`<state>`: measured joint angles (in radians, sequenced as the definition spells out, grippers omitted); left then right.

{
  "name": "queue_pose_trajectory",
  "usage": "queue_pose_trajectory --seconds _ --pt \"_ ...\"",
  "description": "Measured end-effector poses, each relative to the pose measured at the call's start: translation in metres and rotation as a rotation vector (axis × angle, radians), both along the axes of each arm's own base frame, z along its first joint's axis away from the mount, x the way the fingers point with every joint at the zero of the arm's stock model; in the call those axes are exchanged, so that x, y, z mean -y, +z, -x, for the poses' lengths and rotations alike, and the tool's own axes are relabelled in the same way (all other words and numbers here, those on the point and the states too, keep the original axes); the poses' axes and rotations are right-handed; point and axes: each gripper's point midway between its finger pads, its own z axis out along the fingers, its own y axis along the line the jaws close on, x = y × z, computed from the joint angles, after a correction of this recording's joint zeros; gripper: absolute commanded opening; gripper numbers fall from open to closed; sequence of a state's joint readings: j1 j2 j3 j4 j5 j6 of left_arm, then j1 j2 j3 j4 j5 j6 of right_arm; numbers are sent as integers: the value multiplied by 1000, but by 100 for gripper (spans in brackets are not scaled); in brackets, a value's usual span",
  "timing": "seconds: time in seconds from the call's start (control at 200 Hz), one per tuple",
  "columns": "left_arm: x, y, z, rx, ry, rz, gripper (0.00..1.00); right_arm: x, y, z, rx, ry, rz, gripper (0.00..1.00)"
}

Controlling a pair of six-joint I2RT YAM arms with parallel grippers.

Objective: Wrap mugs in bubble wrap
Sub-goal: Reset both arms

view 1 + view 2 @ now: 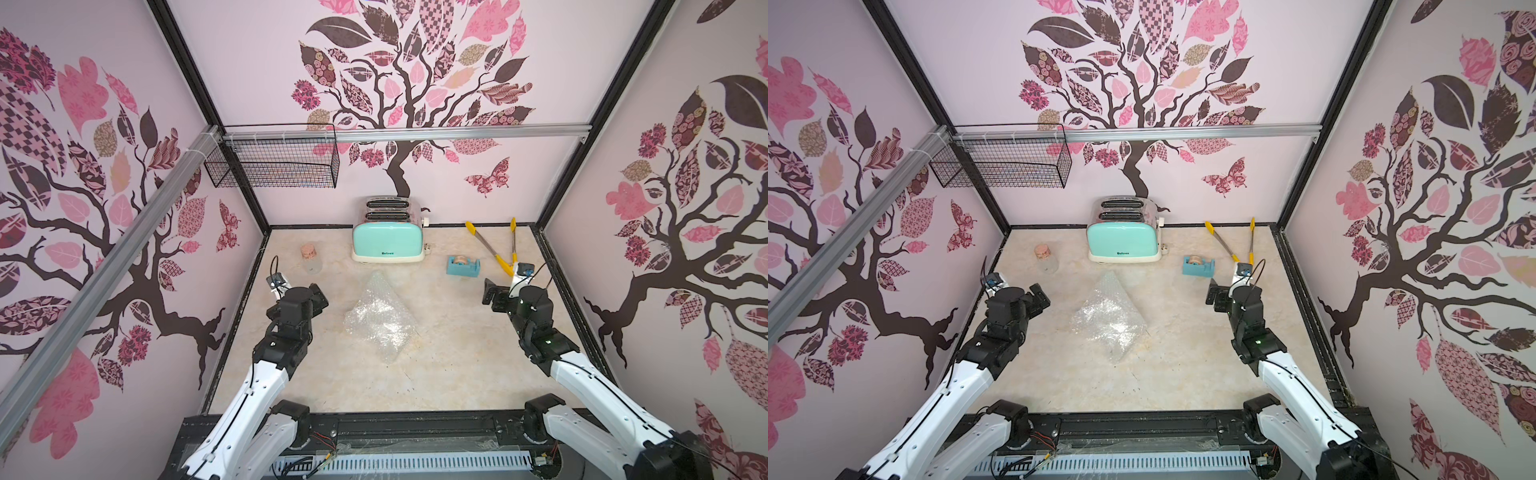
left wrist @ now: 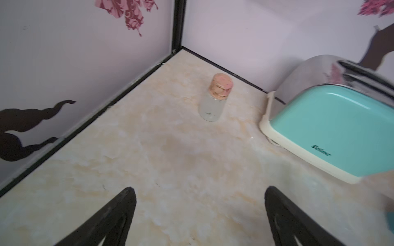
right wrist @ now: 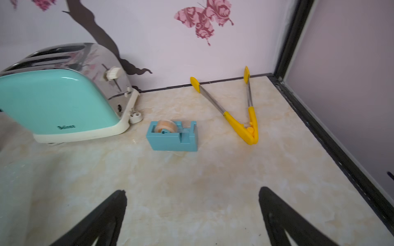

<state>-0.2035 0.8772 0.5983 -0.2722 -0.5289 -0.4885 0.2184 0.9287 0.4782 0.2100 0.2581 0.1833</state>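
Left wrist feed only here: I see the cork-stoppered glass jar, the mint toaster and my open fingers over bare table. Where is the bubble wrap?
Observer: The bubble wrap lies as a flat sheet in the middle of the table, nearer the robot than the toaster.
Operator: Is the mug showing anywhere?
Observer: No bare mug in any view; the sheet lies too flat to hide one.
Operator: And the right gripper?
Observer: The right gripper is open and empty, facing a blue tape dispenser and yellow tongs.
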Motion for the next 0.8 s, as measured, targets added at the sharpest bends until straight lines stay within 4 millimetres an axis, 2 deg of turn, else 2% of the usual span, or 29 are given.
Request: queue_pose_trajectory --seconds 0.105,0.23,0.345,0.47,0.61,0.795 --pt "-25 -28 -3 -61 36 -86 98 33 -18 -9 -6 -100 -38 100" --pt "-38 -54 -8 -100 16 -147 98 64 -41 -9 19 -205 -41 100" --pt "-41 -77 -18 -121 -31 -169 98 72 -65 -13 3 -248 -22 100" --pt "-33 -100 -30 -161 -101 -176 98 77 -81 -21 12 -275 -1 99" --pt "-28 -100 -42 -132 -140 -186 98 78 -88 -20 44 -274 20 100" --pt "-20 -93 -64 -63 -189 -196 98 68 -79 -26 129 -216 46 100"
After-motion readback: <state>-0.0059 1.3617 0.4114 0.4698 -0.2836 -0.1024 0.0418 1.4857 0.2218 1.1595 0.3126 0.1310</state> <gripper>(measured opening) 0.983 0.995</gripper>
